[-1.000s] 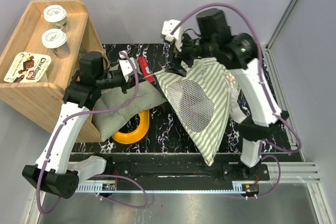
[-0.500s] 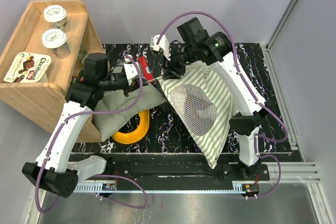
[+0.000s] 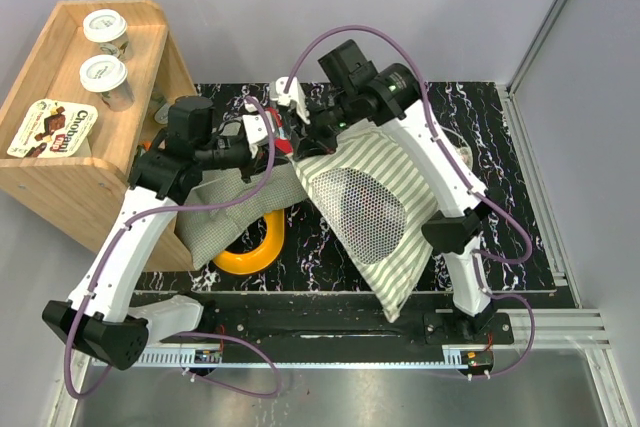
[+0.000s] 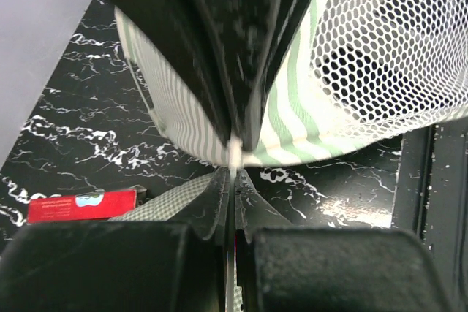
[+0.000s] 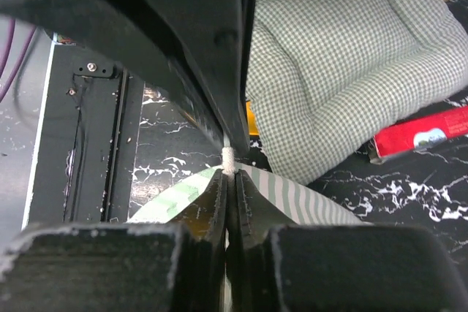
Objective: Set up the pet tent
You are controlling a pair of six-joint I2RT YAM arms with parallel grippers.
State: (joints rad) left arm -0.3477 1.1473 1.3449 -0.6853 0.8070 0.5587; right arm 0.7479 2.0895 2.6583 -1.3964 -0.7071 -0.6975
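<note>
The pet tent [image 3: 385, 217], green-and-white striped with a round mesh window [image 3: 362, 205], lies slumped on the black marbled table. At its upper left corner both grippers meet tip to tip on one thin pole. My left gripper [image 3: 268, 133] is shut on the pole [image 4: 234, 153], and its wrist view shows the striped tent [image 4: 285, 118] just beyond. My right gripper [image 5: 229, 174] is shut on the same pole at its white tip [image 5: 229, 157], with striped fabric [image 5: 322, 202] spreading on both sides. The right fingers [image 4: 252, 49] come down from above in the left wrist view.
A checked padded cushion [image 3: 235, 202] lies left of the tent, over a yellow ring [image 3: 255, 252]. A red box [image 3: 280, 135] sits under the grippers. A wooden shelf [image 3: 60, 177] with yogurt cups stands at the far left. A dark rail [image 3: 330, 322] runs along the near edge.
My right arm has swung left with the tent's corner and its jaws have closed on the pole. The left gripper stayed shut and shifted slightly right.
</note>
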